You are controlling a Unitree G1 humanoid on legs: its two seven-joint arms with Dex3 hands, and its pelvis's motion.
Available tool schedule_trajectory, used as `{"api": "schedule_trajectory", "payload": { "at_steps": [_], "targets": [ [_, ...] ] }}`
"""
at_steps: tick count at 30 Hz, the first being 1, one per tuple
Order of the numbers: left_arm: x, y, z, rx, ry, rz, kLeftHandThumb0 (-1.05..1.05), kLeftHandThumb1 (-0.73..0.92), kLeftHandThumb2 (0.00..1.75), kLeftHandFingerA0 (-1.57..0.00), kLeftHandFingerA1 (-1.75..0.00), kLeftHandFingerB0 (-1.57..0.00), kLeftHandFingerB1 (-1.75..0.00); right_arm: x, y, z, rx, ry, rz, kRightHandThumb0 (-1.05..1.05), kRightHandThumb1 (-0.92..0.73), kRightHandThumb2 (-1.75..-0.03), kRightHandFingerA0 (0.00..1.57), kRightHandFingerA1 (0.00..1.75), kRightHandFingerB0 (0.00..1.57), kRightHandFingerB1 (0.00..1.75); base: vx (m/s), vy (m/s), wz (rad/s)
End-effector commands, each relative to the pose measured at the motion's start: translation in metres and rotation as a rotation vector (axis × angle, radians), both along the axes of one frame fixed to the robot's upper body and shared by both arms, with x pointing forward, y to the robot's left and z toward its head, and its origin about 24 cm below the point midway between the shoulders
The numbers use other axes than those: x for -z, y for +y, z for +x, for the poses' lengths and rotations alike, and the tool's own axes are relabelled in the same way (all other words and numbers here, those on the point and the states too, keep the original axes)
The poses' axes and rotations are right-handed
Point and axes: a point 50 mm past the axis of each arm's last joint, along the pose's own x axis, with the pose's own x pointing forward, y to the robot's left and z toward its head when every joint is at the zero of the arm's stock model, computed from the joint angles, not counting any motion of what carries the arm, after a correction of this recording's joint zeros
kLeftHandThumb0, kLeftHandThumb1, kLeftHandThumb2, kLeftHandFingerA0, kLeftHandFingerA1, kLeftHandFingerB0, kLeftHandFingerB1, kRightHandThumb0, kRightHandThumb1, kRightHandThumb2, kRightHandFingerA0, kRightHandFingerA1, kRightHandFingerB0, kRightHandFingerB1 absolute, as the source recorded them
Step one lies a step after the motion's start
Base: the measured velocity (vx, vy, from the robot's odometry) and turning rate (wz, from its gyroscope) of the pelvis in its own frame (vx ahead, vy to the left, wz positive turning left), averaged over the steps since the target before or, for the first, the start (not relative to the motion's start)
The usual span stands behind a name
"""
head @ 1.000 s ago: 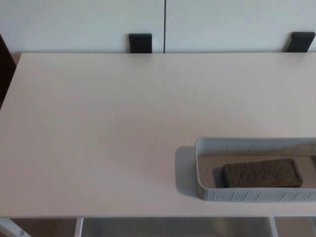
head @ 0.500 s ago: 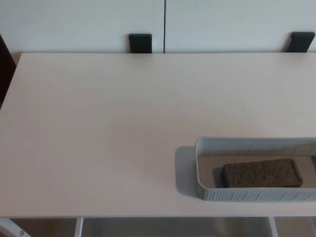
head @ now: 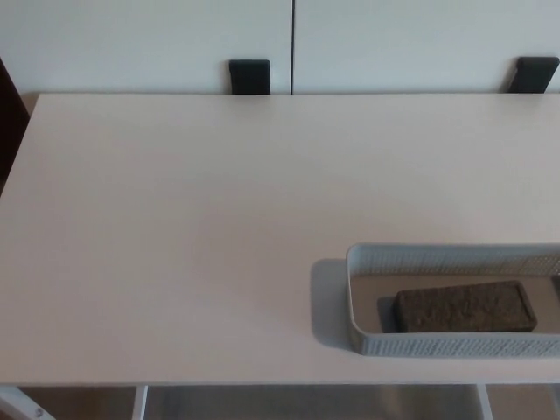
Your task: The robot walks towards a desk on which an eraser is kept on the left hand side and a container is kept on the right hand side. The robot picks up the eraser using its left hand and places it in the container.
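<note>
A dark grey rectangular eraser [head: 464, 307] lies flat inside the pale blue-grey mesh container [head: 367, 262] at the desk's front right. The container runs off the right edge of the picture. Neither of my hands shows in the head view.
The white desk [head: 175, 227] fills most of the view, its front edge near the bottom. Two black brackets [head: 249, 76] [head: 534, 73] stand at its back edge against a white wall. A dark object [head: 9, 122] borders the desk's left side.
</note>
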Motion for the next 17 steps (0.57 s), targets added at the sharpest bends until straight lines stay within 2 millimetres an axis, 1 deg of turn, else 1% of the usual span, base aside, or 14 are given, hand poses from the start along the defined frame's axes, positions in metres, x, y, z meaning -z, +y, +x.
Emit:
{"api": "schedule_trajectory", "payload": {
  "at_steps": [1, 2, 3, 17],
  "targets": [
    [-0.0076, 0.0037, 0.0063, 0.119, -0.115, 0.068, -0.49, 0.64, 0.59, -0.53, -0.40, -0.39, -0.34, -0.0029, -0.0083, 0.0010, -0.019, -0.043, -0.043, -0.42, -0.53, -0.57, 0.65, 0.43, 0.54, 0.41, 0.00, 0.000, 0.00],
    [-0.0075, 0.0035, 0.0061, 0.120, -0.118, 0.068, -0.50, 0.63, 0.59, -0.53, -0.40, -0.40, -0.34, -0.0029, -0.0083, 0.0010, -0.017, -0.042, -0.041, -0.41, -0.53, -0.57, 0.66, 0.43, 0.55, 0.41, 0.00, 0.000, 0.00],
    [-0.0076, 0.0034, 0.0061, 0.122, -0.118, 0.070, -0.55, 0.53, 0.82, -0.47, -0.52, -0.34, -0.46, -0.0030, -0.0082, 0.0011, -0.018, -0.044, -0.042, -0.41, -0.54, -0.56, 0.67, 0.43, 0.56, 0.42, 0.00, 0.000, 0.00],
    [-0.0086, 0.0035, 0.0089, 0.147, -0.137, 0.072, -0.54, 0.53, 0.82, -0.48, -0.52, -0.34, -0.46, -0.0046, -0.0092, 0.0049, -0.023, -0.057, -0.058, -0.40, -0.54, -0.57, 0.67, 0.43, 0.55, 0.42, 0.00, 0.000, 0.00]
  ]
}}
